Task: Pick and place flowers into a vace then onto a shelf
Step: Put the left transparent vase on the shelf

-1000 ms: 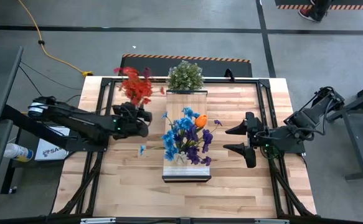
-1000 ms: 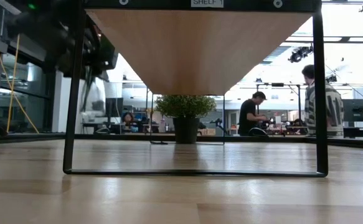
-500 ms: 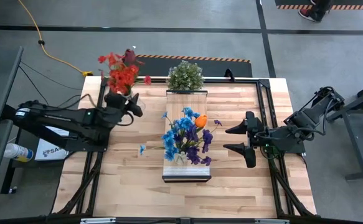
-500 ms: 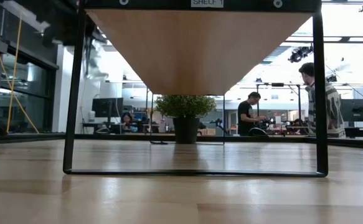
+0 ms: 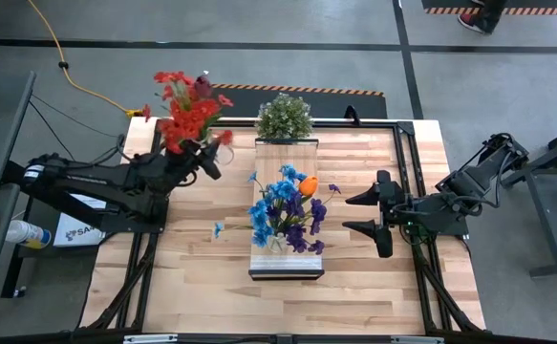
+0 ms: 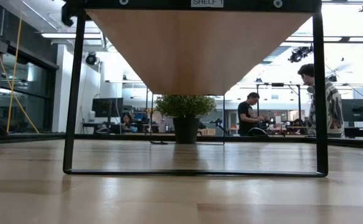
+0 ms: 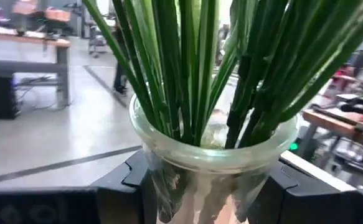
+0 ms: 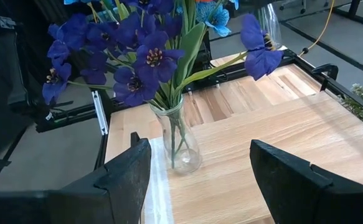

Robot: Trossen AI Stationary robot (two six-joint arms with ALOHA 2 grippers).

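A small white label reading "SHELF 1" (image 6: 207,3) sits at the top centre of the low view, on the dark frame above the long narrow light-wood shelf (image 5: 287,270), whose underside fills the upper middle of that view; a white box at the left edge of the high view, under the left arm, bears letters beginning "SA", the rest hidden. The left gripper (image 5: 204,159), in the upper left of the high view near the table's far left corner, is clamped on a clear round glass vase (image 7: 213,163); the left wrist view shows a dark finger (image 7: 129,186) pressed to each side of the glass, with many thin green stems packed inside; red artificial flowers (image 5: 186,108) spread above the gripper. A second clear glass vase (image 8: 180,141) stands upright on the shelf at the centre of the high view, holding blue and purple blooms with one orange bloom (image 5: 308,185). The right gripper (image 5: 371,213), right of the shelf, has its fingers apart and holds nothing.
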